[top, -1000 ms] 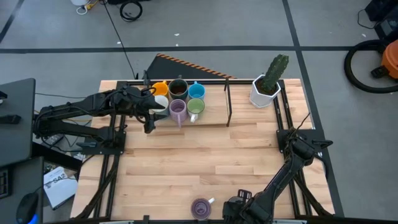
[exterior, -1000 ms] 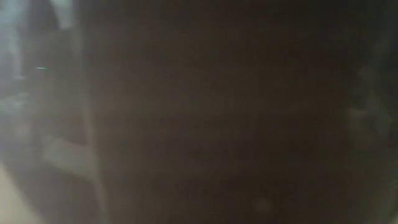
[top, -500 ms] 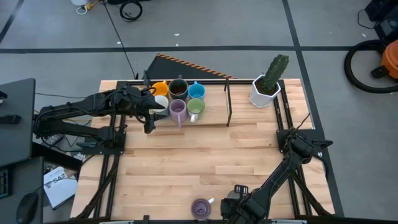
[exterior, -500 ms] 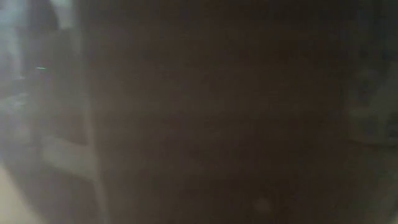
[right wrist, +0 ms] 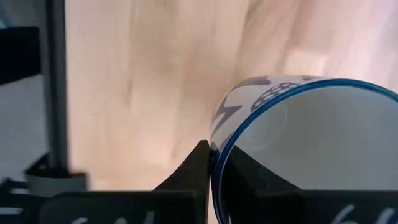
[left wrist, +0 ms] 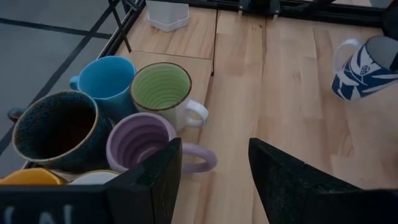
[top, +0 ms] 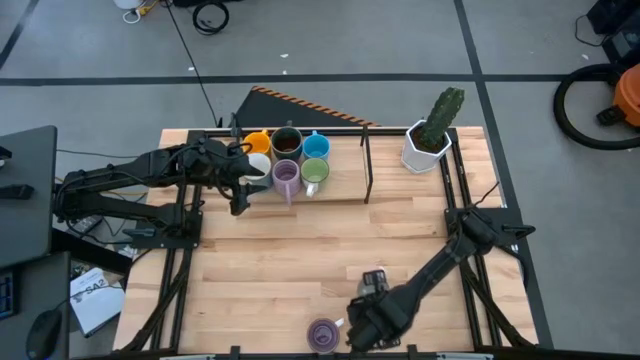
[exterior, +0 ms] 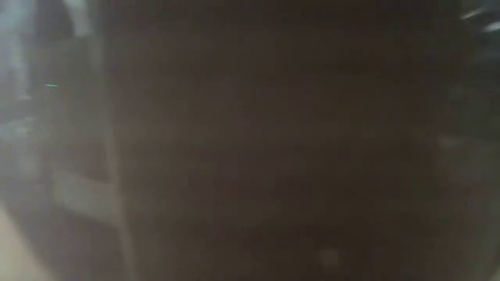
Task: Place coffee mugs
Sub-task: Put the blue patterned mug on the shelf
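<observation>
Blue-patterned mug (right wrist: 298, 143) at the table's near edge, just beside a purple mug (top: 323, 334); right gripper (right wrist: 211, 163) pinched shut on its rim. Thin rim grip could let it swing or slip and knock the neighbour. Left gripper (left wrist: 214, 165) hangs partly open, empty, by the clustered mugs (left wrist: 124, 118) at the far side.

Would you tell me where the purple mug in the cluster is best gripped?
Probably its rim beside the handle, coming from above on the open-table side: the purple mug stands upright, its handle juts toward bare wood, and the dark mug and green mug crowd its other sides.
</observation>
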`<action>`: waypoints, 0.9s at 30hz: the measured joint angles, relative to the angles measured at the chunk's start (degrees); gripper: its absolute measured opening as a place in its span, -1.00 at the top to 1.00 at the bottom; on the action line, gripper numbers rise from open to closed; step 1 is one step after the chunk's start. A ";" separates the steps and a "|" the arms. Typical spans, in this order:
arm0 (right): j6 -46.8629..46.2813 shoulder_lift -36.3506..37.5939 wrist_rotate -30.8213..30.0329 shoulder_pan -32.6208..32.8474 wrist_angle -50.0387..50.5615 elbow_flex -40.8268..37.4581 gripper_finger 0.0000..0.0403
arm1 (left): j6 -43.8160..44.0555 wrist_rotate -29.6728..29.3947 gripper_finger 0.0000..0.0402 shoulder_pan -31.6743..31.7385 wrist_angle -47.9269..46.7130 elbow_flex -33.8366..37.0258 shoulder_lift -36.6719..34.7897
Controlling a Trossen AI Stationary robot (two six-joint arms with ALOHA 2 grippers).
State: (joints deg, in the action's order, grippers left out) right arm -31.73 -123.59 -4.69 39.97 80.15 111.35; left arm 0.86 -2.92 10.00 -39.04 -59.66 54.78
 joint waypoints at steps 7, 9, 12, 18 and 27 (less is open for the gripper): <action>13.06 0.02 -1.71 -4.81 4.57 3.24 0.83 | -0.30 -0.02 0.04 0.00 -0.21 0.00 0.00; 16.49 0.02 -1.71 -6.16 4.85 4.82 0.83 | -0.18 0.00 0.04 0.00 -0.23 -0.02 0.00; 22.02 0.02 -2.15 -7.76 6.36 7.82 0.83 | -0.09 0.00 0.04 0.00 -0.23 0.00 0.00; 31.45 0.76 -6.02 -12.18 7.53 10.63 0.83 | -0.63 -0.67 0.04 -0.02 -0.16 0.00 -0.02; 42.45 1.97 -2.25 -19.21 5.20 9.27 0.83 | -0.72 -5.15 0.04 0.02 -0.12 0.00 -0.02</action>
State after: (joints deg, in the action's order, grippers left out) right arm 10.72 -121.62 -6.94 20.76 85.35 120.62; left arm 0.14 -8.07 10.02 -39.16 -59.66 54.76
